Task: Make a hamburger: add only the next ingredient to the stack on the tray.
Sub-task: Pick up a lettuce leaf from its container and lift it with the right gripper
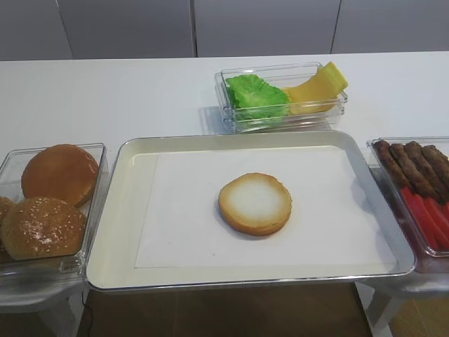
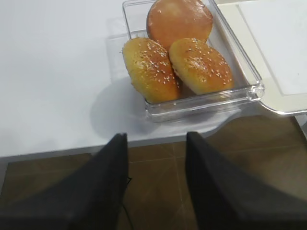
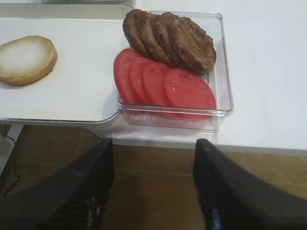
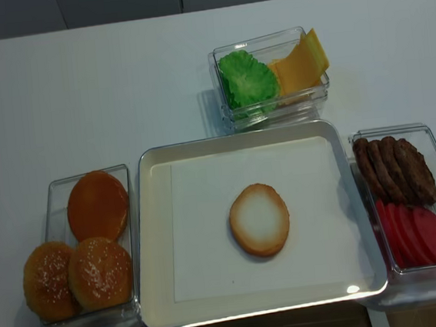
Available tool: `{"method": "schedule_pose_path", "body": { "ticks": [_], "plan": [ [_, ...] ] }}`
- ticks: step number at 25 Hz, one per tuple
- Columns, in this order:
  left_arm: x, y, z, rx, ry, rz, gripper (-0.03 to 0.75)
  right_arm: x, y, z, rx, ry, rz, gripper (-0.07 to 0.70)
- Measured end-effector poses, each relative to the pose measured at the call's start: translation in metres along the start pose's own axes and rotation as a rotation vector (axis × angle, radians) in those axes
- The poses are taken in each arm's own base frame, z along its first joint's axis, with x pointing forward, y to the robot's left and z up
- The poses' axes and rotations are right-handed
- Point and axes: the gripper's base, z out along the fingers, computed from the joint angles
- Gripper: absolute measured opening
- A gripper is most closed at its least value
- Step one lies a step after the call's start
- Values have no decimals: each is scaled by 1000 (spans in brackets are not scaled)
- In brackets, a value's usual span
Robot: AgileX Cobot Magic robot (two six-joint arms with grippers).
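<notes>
- A white table (image 4: pixel 118 88) carries everything; brown floor shows beyond its near edge and pale cabinet fronts (image 1: pixel 210 28) stand behind it.
- The silver tray (image 4: pixel 152 239) sits at the near edge with a white paper liner (image 4: pixel 202 234), and the bun base (image 4: pixel 260 219) lies flat near its middle, cut face up.
- The lettuce leaf (image 4: pixel 247 77) sits in a clear tub (image 4: pixel 268 39) just behind the tray, beside yellow cheese slices (image 4: pixel 300 64).
- A tub of bun tops (image 4: pixel 95 252) flanks the tray's left rim; a tub of patties (image 4: pixel 394 168) and tomato slices (image 4: pixel 420 237) flanks its right.
- The liner around the bun base is bare.
- The right gripper (image 3: pixel 153 187) hangs off the near table edge, fingers spread wide, holding nothing.
- The left gripper (image 2: pixel 157 184) hangs likewise before the bun tub, fingers apart and empty.
</notes>
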Motion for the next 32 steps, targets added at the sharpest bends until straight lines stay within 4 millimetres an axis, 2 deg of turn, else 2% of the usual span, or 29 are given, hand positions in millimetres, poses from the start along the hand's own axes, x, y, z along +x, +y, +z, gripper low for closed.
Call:
{"method": "schedule_pose_path", "body": {
  "ticks": [32],
  "plan": [
    [0,0,0,0,0,0,302,0,0,0,0,0,0,405]
  ]
}}
